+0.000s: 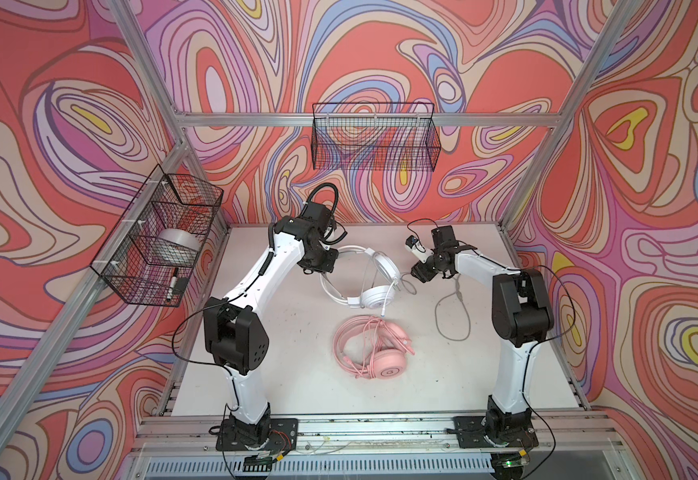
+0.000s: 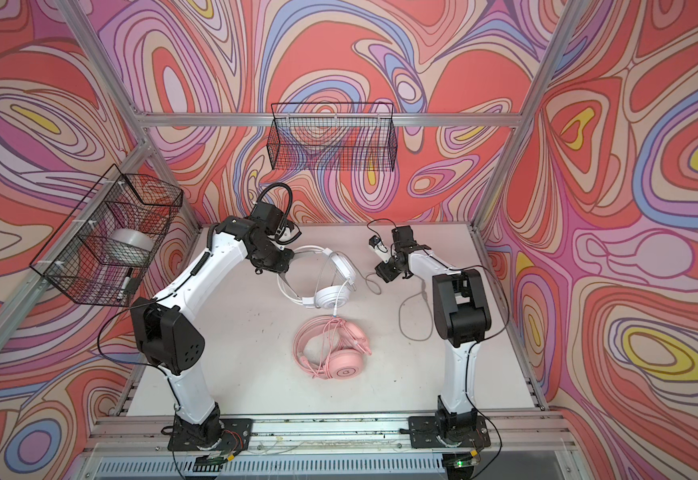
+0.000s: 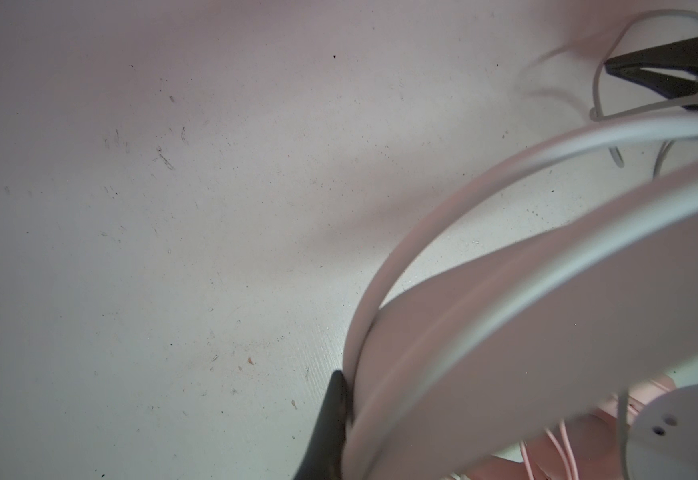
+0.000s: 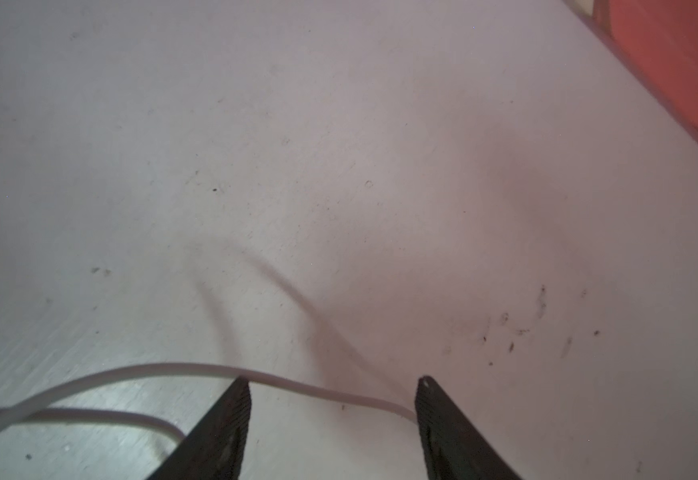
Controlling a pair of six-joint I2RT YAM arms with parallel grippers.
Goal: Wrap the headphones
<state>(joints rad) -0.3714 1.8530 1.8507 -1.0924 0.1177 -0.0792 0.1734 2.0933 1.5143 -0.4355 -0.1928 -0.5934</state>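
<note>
Pinching the thin headband of the white headset [image 1: 374, 300], the left claw [image 1: 325, 266] is closed tight. Its wrist view shows one dark finger [image 3: 332, 411] pressed against the band's edge, with the other finger hidden behind it. The headset sits toward the back middle of the counter [image 1: 289, 357], one ear cup standing on edge and the other lying lower, nearer the arms' bases.

To its right, the right claw [image 4: 332, 384] holds its two fingers well apart and grips nothing. The grey-white cable [image 4: 164, 368] crosses the gap between them unpinched; whether it rests on the counter there I cannot tell. In both top views that cable trails off the white headset to the right claw, then makes a loose loop on the counter beside the right arm.

Just in front of the white headset lies the pink headset [image 1: 389, 366], flat on the counter, with its pink cable [image 1: 362, 347] wound around it.

A wire basket [image 1: 374, 160] hangs on the back rail. A second basket [image 1: 131, 266] on the left rail holds a pale roll [image 1: 177, 245] and a dark pen [image 1: 172, 284].
</note>
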